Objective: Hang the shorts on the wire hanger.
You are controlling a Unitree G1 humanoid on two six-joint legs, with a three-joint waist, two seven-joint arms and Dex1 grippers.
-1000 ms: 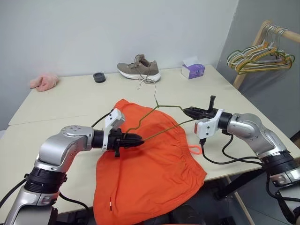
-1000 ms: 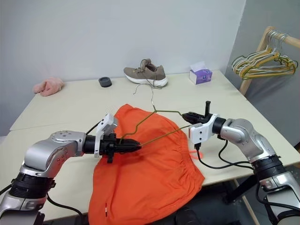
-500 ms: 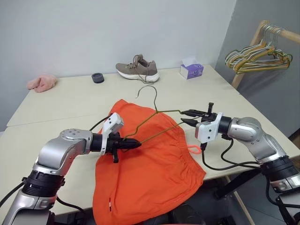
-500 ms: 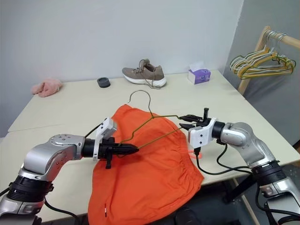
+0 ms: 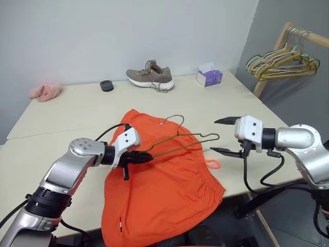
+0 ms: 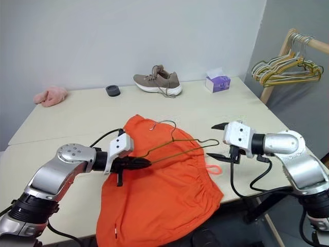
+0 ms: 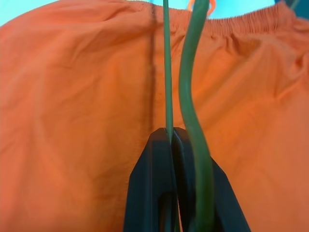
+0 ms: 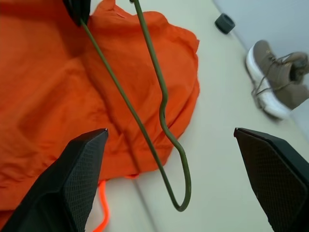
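One gripper, the left gripper (image 5: 138,158), is clamped on the wire hanger (image 5: 181,142), holding it above the orange shorts (image 5: 164,190) spread on the table (image 5: 67,118). Right gripper (image 5: 226,136) stands wide apart, empty. Hanging isn't started. Left wrist view reveals the wire pinched between black fingertips (image 7: 159,145).

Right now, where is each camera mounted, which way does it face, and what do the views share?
Head eyes: from the head, forward and down over the table; both arms show.
Left wrist: along the shut left hand pinching the wire hanger over the shorts.
Right wrist: along the open right hand, toward the shoe.
Shared: hanger and shorts show in all.
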